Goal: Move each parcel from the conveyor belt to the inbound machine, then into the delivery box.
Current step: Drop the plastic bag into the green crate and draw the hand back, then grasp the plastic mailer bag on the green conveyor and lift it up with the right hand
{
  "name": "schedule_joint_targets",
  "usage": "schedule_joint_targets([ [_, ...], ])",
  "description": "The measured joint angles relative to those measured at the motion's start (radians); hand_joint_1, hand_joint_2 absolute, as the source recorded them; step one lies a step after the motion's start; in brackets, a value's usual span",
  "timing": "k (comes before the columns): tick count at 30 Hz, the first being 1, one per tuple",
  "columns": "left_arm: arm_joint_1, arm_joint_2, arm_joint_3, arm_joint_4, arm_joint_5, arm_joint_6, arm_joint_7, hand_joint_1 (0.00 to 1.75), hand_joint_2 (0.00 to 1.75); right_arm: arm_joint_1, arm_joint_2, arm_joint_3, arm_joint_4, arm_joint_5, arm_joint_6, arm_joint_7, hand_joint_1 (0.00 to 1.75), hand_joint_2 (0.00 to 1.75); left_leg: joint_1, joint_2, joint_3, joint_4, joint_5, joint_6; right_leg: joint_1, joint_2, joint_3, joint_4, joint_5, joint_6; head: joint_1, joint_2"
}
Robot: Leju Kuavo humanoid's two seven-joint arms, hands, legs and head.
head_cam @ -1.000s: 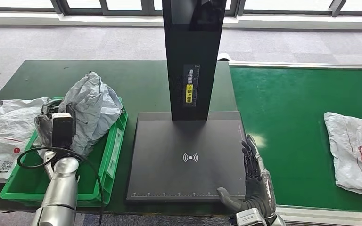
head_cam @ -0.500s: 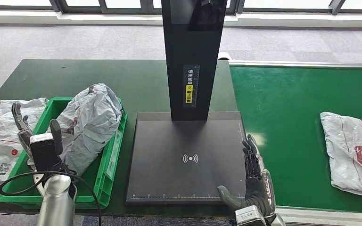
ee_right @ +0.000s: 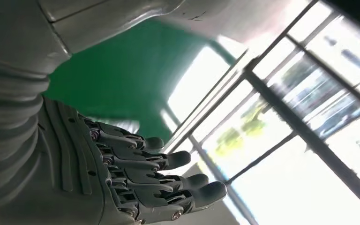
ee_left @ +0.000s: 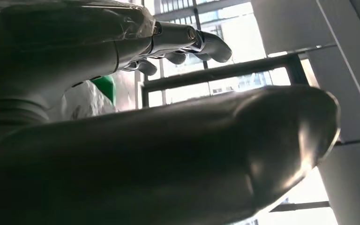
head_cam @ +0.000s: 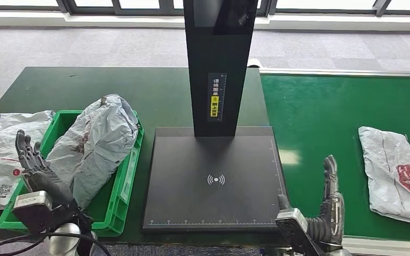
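Note:
A crumpled grey parcel point(head_cam: 97, 144) lies in the green delivery box point(head_cam: 121, 184) left of the black inbound machine's flat plate point(head_cam: 213, 178). My left hand point(head_cam: 36, 173) hovers at the box's near left corner, fingers spread and holding nothing; its fingers point(ee_left: 183, 42) show in the left wrist view, with the thick thumb point(ee_left: 192, 154) across most of that picture. A white parcel with red print point(head_cam: 395, 173) lies on the green conveyor belt point(head_cam: 331, 122) at the right. My right hand point(head_cam: 328, 210) stands edge-on over the belt's near edge, fingers point(ee_right: 164, 180) extended, empty, well left of that parcel.
More white parcels point(head_cam: 0, 149) are heaped on the dark green table point(head_cam: 85, 85) left of the box. The machine's black column point(head_cam: 219, 64) rises behind the plate. Grey floor and windows lie beyond the table.
My left hand let go of the grey parcel and drew back toward me and left; the parcel settled in the box. My right hand left the plate's corner for the belt. The white parcel drifted left.

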Motion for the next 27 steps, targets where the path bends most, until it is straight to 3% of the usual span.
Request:
schedule_joint_targets([
  [5,0.047,-0.011,-0.074,-0.046,0.012,-0.047,-0.005,0.00,0.00,-0.073,-0.011,-0.194,0.077,0.165,-0.070,0.072,0.00,1.75,0.000,0.000,0.000,0.001,-0.001,0.001,0.000,0.000,0.000,-0.001,0.000,0.001,0.000,0.000],
  [10,0.049,-0.024,-0.099,-0.044,0.042,-0.089,-0.018,0.00,0.00,-0.174,-0.065,-0.320,0.252,0.313,-0.137,0.156,0.00,1.75,0.000,0.000,0.000,0.001,0.000,0.001,0.000,0.000,0.000,-0.001,0.001,0.002,0.000,0.000],
  [18,0.048,-0.040,-0.099,-0.031,0.104,-0.146,-0.057,0.00,0.00,-0.303,-0.203,-0.409,0.564,0.341,-0.176,0.234,0.00,1.75,0.000,0.000,-0.001,0.001,0.000,0.002,0.000,0.000,0.000,0.000,0.002,0.002,0.000,0.000],
  [23,0.048,-0.047,-0.099,-0.030,0.074,-0.126,-0.071,0.00,0.00,-0.396,-0.296,-0.425,0.786,0.333,-0.199,0.231,0.00,1.75,-0.001,0.000,-0.002,0.002,0.000,0.002,0.000,0.000,-0.001,-0.001,0.002,0.002,0.000,0.000],
  [27,0.048,-0.052,-0.099,-0.030,0.068,-0.120,-0.073,0.00,0.00,-0.440,-0.333,-0.426,0.898,0.333,-0.203,0.226,0.00,1.75,0.000,-0.001,-0.002,0.002,0.000,0.002,0.000,0.000,-0.001,0.000,0.002,0.002,0.000,0.000],
])
